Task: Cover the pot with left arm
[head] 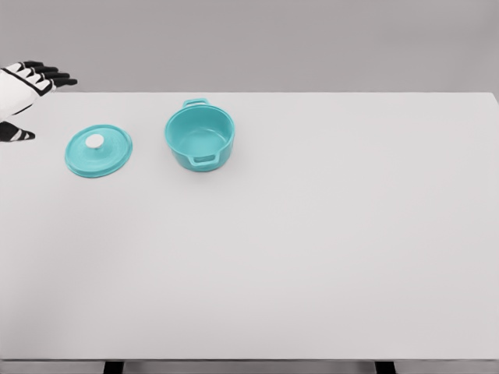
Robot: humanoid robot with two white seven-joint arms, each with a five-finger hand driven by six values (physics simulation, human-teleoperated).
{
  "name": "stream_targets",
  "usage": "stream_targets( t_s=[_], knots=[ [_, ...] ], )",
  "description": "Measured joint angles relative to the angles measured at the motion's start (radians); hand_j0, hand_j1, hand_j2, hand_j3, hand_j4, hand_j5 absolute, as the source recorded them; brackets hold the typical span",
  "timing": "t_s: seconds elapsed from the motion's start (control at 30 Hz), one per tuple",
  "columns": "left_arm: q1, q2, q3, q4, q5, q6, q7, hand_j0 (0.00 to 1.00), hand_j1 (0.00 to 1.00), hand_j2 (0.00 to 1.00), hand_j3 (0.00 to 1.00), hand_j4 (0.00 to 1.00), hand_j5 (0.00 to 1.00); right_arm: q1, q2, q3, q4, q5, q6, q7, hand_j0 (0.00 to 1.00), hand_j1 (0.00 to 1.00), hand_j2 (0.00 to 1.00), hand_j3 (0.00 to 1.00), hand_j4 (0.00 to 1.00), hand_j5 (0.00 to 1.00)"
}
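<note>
At the frame's left edge the left hand [23, 97] is cut off at the wrist; the counter [312, 257] ends just above the bottom edge.

1. Only the left hand [23, 97] shows, at the far left edge of the head view.
2. Its back and palm casing are white, smooth and hard-looking.
3. The fingers [48, 76] are black towards their tips, with white segments nearer the knuckles, giving a banded look.
4. Dark gaps mark the joints between the finger segments.
5. The thumb [19, 134] ends in a black, pointed tip.
6. No cables, screws or markings can be made out at this size.
</note>
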Motion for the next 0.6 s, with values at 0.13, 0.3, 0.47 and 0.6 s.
stream_targets(
  t_s=[0.13, 0.3, 0.47, 0.6],
  knots=[
    [-0.043, -0.017, -0.046, 0.01, -0.09, 0.0, -0.02, 1.0, 1.0, 1.0, 1.0, 1.0, 1.0, 0.002, 0.0, 0.0, 0.0, 0.0, 0.0, 0.0, 1.0, 1.0, 1.0, 1.0, 1.0, 1.0],
    [-0.118, -0.023, -0.116, 0.073, 0.022, -0.001, -0.035, 1.0, 1.0, 1.0, 1.0, 1.0, 1.0, 0.001, 0.0, 0.0, 0.0, 0.0, 0.0, 0.0, 1.0, 1.0, 1.0, 1.0, 1.0, 1.0],
    [-0.236, -0.055, -0.272, 0.246, 0.084, 0.0, -0.039, 1.0, 1.0, 1.0, 1.0, 1.0, 1.0, 0.002, 0.0, 0.0, 0.0, 0.0, 0.0, 0.0, 1.0, 1.0, 1.0, 1.0, 1.0, 1.0],
    [-0.239, -0.082, -0.31, 0.295, 0.084, -0.001, -0.086, 1.0, 1.0, 1.0, 1.0, 1.0, 1.0, 0.002, 0.0, 0.0, 0.0, 0.0, 0.0, 0.0, 1.0, 1.0, 1.0, 1.0, 1.0, 1.0]
  ],
)
